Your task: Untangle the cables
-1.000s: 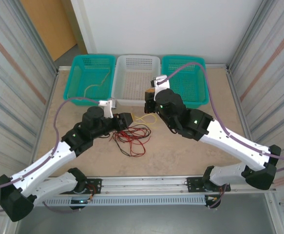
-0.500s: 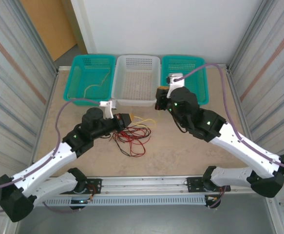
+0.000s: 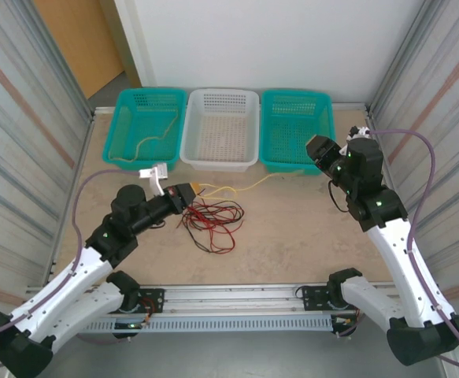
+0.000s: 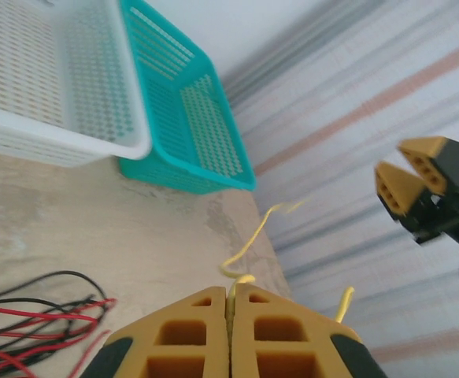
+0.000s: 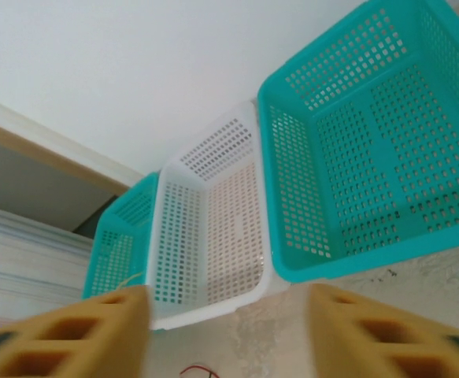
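With its jaws pinched shut on one end of the yellow cable point(image 3: 237, 189), the left gripper point(image 4: 231, 303) anchors that strand at ten o'clock of the red and black cables point(image 3: 213, 216), probably so it lies stretched clear toward three o'clock, where the right gripper point(image 5: 223, 303) hangs open and empty.

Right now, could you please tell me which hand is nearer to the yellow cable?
Left. The left hand is shut on the yellow cable; the right hand hangs open beyond its far end, apart.
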Controlling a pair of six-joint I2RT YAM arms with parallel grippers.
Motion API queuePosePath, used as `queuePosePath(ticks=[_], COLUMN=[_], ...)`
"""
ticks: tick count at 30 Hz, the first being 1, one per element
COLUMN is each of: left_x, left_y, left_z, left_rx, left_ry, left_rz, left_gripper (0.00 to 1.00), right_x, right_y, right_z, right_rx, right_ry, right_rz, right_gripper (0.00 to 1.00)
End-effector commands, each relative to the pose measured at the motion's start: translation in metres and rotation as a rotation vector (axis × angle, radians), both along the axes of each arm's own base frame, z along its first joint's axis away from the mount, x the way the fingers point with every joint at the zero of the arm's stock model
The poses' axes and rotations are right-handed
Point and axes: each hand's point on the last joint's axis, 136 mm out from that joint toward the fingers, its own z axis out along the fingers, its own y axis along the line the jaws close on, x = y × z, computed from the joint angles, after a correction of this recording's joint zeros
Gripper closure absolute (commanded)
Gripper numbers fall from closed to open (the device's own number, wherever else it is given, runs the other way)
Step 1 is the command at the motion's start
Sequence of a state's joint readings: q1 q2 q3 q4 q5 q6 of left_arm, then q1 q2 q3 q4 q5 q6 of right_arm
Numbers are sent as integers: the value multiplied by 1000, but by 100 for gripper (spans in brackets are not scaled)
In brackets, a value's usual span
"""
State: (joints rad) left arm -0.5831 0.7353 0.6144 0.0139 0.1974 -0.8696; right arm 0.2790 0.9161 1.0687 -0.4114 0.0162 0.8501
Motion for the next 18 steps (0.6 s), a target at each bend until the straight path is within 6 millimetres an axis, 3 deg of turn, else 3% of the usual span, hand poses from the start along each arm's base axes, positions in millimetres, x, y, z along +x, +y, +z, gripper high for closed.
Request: queuePosePath(ticks=[1,7,9,12,15,18], left_x=[27,88,106,129,153,179], left_y=[39,128,159,198,218,223], left_z=[23,88,113,135,142,137], left_rx=[-5,-127,-199,-268,-265,-272], left_ry=[-7,-60,-110,-139,-154,-159], left_rz=[180,461,549,670,748,763], left_gripper=[100,100,100,100,100,100], right_x=[-6,-26,-33,-44,-55,-64], right_y=[2,5,13,27,40,51], right_z=[15,11,8,0,-5,-14], right_rx=[13,-43,-64,-100,-127,-153], right_ry=[-5,-2,5,10,7,21], right_rz=[22,73,118,180,241,280], right_gripper=[13,13,14,14,14,14])
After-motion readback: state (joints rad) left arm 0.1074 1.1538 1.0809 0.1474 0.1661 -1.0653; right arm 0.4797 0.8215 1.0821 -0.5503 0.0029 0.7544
